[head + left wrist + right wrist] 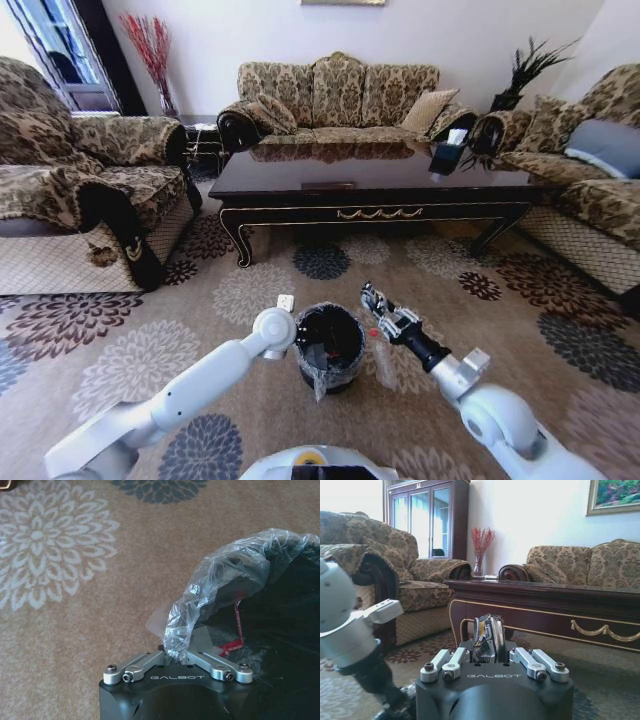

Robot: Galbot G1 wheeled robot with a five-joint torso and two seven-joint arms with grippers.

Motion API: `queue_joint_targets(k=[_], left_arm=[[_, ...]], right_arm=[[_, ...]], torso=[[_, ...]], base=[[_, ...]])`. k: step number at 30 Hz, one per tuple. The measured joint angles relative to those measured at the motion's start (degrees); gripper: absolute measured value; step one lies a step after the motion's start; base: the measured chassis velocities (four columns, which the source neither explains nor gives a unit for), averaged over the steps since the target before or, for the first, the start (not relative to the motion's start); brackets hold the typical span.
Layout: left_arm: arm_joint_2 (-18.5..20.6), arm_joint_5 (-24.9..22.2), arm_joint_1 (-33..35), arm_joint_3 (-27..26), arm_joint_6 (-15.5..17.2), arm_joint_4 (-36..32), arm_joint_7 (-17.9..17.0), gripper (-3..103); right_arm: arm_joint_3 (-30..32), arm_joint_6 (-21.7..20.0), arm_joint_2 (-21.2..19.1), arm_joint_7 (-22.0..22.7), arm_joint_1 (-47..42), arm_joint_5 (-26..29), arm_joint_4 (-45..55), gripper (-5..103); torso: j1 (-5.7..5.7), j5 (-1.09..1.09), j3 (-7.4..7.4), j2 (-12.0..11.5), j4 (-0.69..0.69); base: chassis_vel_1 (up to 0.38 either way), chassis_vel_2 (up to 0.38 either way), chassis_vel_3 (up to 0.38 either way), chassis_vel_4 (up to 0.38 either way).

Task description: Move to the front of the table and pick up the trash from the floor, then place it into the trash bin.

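While the left gripper (176, 655) pinches the clear liner (220, 575) at the bin's (329, 347) rim, the right gripper (374, 300) hovers just beside the bin over the floor (480, 330), fingers closed on a crumpled wrapper (487, 637). Beyond stands the table (370, 178).

My left gripper (176, 656) reached down with fingers pinched together; my right gripper (373, 300) was raised, angled forward, fingers closed.

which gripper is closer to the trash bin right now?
Left. The left gripper is at the trash bin rim, touching its liner; the right gripper hangs just beside the rim, apart.
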Motion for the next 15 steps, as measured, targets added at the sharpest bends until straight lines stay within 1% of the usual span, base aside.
queue_joint_targets(k=[10,15], left_arm=[[-1.51,0.85,0.03,1.48,0.00,0.17,-0.04,0],[-1.13,1.12,0.48,1.91,0.00,-0.50,-0.07,0]], right_arm=[[-1.28,0.28,-0.20,-0.84,-1.78,-2.93,-0.36,28],[-1.65,0.29,-0.13,-0.88,-1.83,-3.99,-1.15,28]], torso=[[0.00,0.00,0.00,0.00,0.01],[0.00,0.00,0.00,0.00,0.01]], base=[[0.000,0.000,0.000,0.000],[0.000,0.000,0.000,0.000]])
